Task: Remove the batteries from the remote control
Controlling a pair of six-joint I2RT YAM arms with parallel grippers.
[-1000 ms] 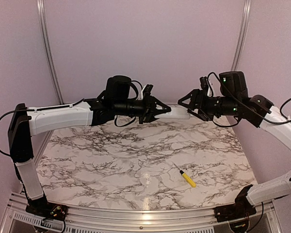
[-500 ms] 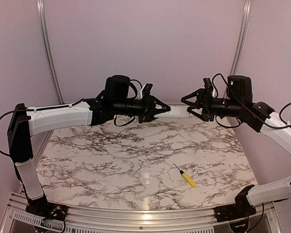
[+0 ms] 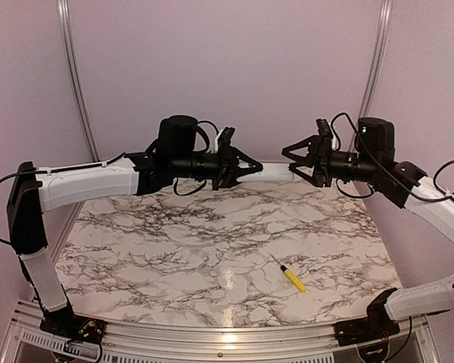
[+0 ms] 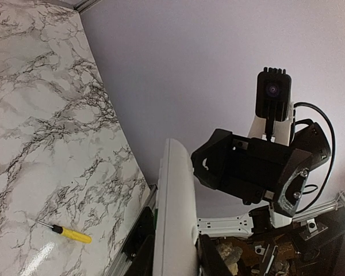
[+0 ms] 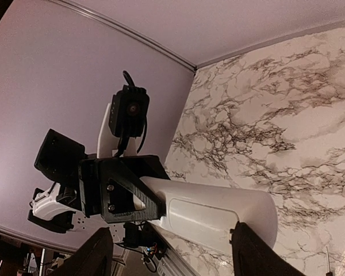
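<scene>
- The remote control (image 3: 271, 171) is held in the air, roughly level, over the far part of the worktop (image 3: 174, 242), between the two tools.
- Its left end is clamped in the left tool (image 3: 251, 169), whose jaws are closed on the white body.
- Its right end is met by the right tool (image 3: 289, 163), whose jaws are spread wide. In the right wrist view this end is seen at the tip of the right-hand finger, reaching past it, and it cannot be told whether either finger touches it.
- A plain white face with an outlined panel is turned toward the right wrist camera.
- A yellow-handled screwdriver (image 3: 290, 277) is laid flat on the worktop toward the near right, well apart from the remote control and from both tools.
</scene>
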